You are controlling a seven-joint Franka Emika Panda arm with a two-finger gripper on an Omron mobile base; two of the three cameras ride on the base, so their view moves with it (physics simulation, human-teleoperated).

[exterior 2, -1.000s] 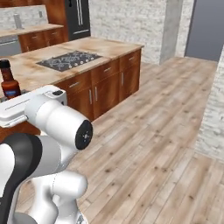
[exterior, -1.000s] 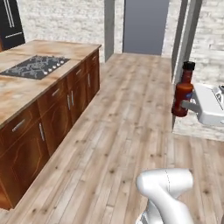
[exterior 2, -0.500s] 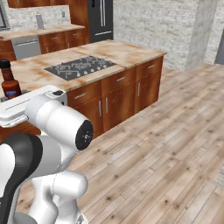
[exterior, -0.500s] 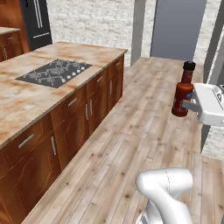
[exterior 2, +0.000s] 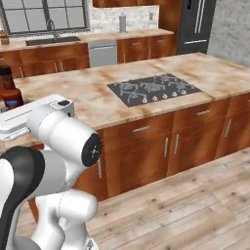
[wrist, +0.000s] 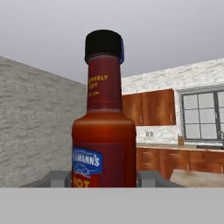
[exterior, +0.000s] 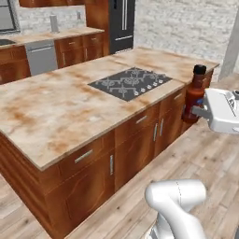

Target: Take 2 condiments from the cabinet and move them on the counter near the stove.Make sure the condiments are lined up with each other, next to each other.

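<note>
You're carrying the sauce bottle (exterior: 194, 94) right now, so heads up on where it's sitting. The gripper (exterior: 201, 112) is clamping the lower body of that dark red bottle, 1 finger (wrist: 57, 179) on each side of it, and the bottle is standing upright with its black cap on top. In the left base view it's hanging in the air in front of the counter's long drawer side, toward its far right end, over the wood floor (exterior: 205, 158), not resting on anything. In the right base view you're seeing the same bottle (exterior 2: 9, 90) poking up behind the white arm at the far left edge.

The stove (exterior: 130, 82) is lying flush in the beige slab, well apart from the bottle, with bare counter on both sides of it. Red-brown drawers (exterior: 93, 154) with silver handles are running under the slab. A black refrigerator (exterior: 121, 24) is standing at the back wall, and there's a window (exterior 2: 44, 17) over the far counter run.
</note>
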